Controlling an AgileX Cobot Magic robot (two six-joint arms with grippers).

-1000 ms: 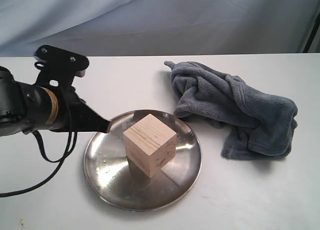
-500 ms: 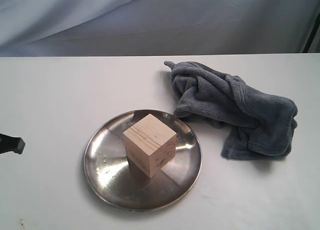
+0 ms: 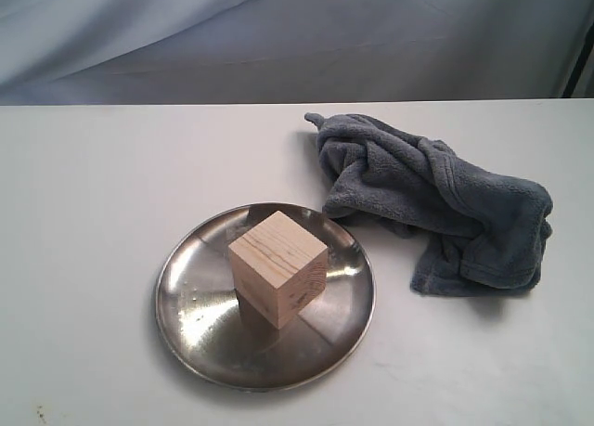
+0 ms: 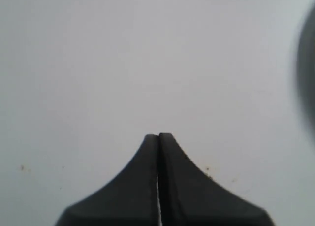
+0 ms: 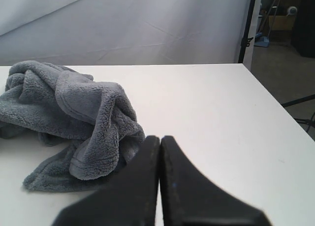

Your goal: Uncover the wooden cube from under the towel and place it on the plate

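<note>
The pale wooden cube (image 3: 278, 268) stands uncovered in the middle of the shiny steel plate (image 3: 200, 324) at the front centre of the table. The blue-grey towel (image 3: 436, 199) lies crumpled to the plate's right, just touching its rim; it also shows as the towel (image 5: 74, 113) in the right wrist view. Neither arm appears in the exterior view. My left gripper (image 4: 158, 135) is shut with nothing in it, over bare white table. My right gripper (image 5: 160, 137) is shut and empty, held up well back from the towel.
The white table (image 3: 93, 166) ends at a right edge (image 5: 275, 103), with a dark stand and floor beyond. A grey cloth backdrop (image 3: 297, 36) hangs behind. A dark blurred shape (image 4: 307, 78) sits at the side of the left wrist view.
The left arm, which hung beside the plate's left rim a second ago, has pulled back out of the exterior view. Cube, plate and towel have not moved.
</note>
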